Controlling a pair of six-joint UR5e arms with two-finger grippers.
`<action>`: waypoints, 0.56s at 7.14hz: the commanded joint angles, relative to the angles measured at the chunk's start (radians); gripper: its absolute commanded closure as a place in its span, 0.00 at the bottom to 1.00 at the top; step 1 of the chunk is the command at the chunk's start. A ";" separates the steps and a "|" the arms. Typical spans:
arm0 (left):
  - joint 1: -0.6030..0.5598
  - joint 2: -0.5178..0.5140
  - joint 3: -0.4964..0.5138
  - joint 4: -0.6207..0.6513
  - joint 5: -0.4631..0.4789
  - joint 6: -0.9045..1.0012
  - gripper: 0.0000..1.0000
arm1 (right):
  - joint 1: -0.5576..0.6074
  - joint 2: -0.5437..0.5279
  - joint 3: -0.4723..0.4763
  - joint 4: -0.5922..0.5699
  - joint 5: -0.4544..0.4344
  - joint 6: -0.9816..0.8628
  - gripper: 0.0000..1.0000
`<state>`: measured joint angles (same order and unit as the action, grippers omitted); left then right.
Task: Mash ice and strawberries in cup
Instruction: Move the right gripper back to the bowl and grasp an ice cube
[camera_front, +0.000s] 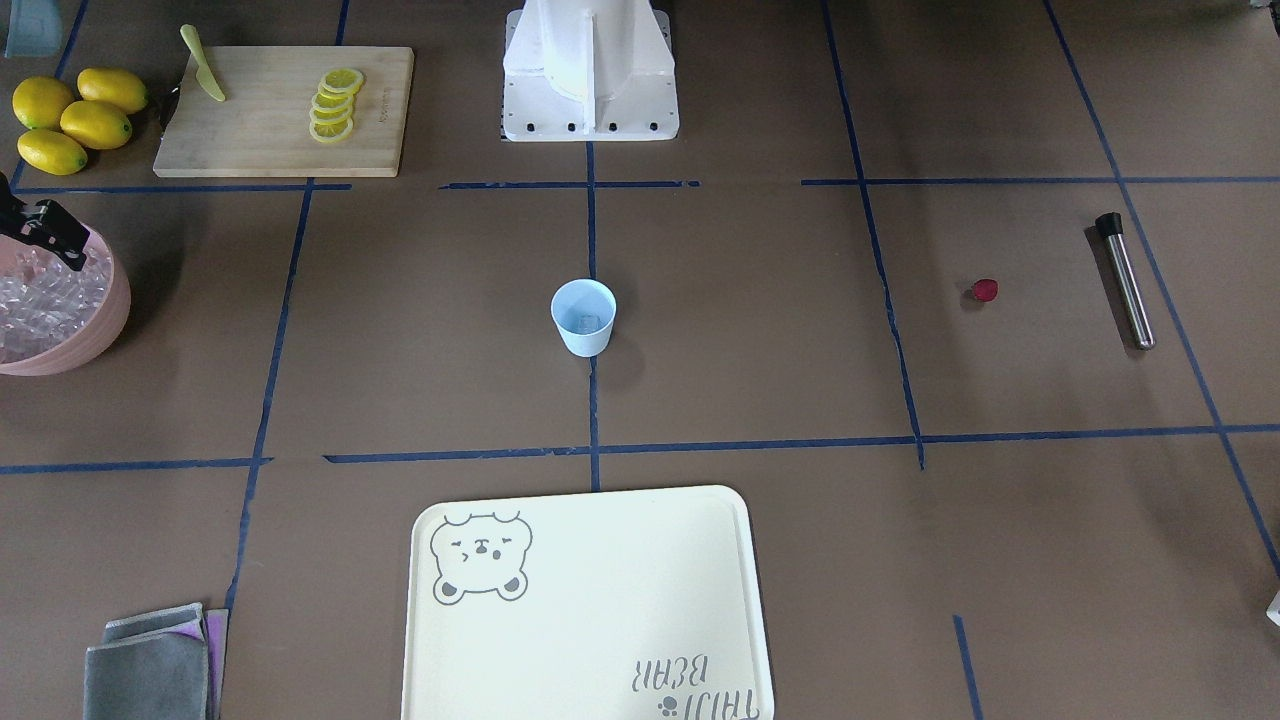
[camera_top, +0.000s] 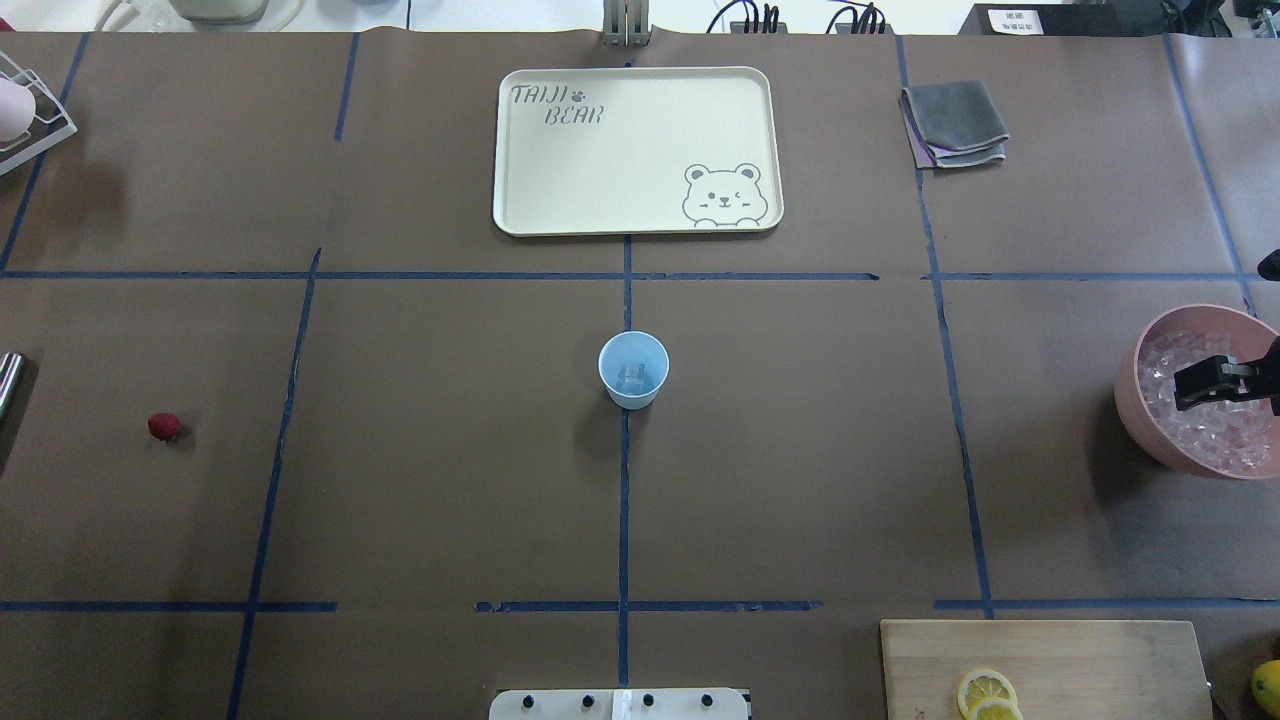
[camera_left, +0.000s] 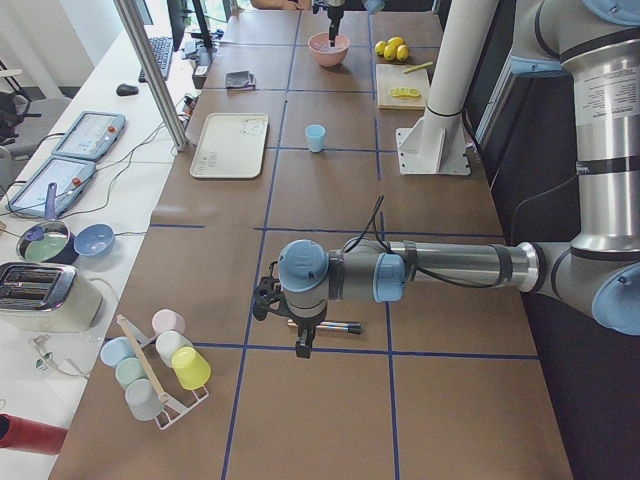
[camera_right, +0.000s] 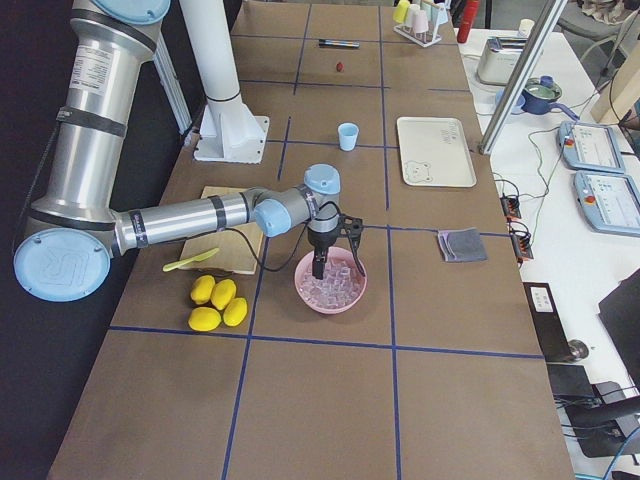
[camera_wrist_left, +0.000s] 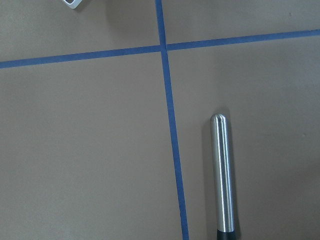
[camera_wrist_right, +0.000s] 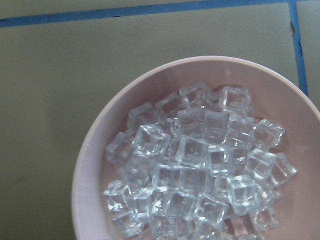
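The pale blue cup (camera_top: 633, 370) stands upright at the table's middle, with one ice cube (camera_top: 631, 377) in it. The pink bowl (camera_top: 1135, 400) at the robot's right holds several ice cubes (camera_wrist_right: 195, 165). My right gripper (camera_top: 1192, 387) hangs just above this ice with its fingers apart and empty; it also shows in the exterior right view (camera_right: 338, 266). The small dark red strawberry (camera_top: 164, 427) lies on the table at the robot's left. My left gripper (camera_left: 301, 346) hovers above a steel muddler (camera_wrist_left: 222, 175), and it is open.
A cream bear tray (camera_top: 640, 90) lies beyond the cup. A cutting board (camera_front: 250, 140) holds lemon slices (camera_front: 334, 105) and a knife (camera_front: 203, 63), with whole lemons (camera_front: 75, 120) beside it. Folded grey cloths (camera_top: 955, 122) and a rack of cups (camera_left: 160, 365) sit at the far edges.
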<state>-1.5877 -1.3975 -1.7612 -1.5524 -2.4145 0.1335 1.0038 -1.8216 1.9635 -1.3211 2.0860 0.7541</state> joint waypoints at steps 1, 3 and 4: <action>0.000 0.000 0.002 0.000 0.000 0.000 0.00 | 0.016 -0.007 -0.038 -0.001 -0.007 -0.102 0.06; 0.000 0.000 0.000 0.000 0.000 0.000 0.00 | 0.015 0.011 -0.087 0.022 -0.007 -0.110 0.10; 0.000 0.000 -0.001 0.000 0.000 0.000 0.00 | 0.013 0.015 -0.110 0.049 -0.006 -0.107 0.13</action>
<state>-1.5877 -1.3975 -1.7613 -1.5524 -2.4145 0.1334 1.0178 -1.8128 1.8803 -1.2994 2.0789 0.6490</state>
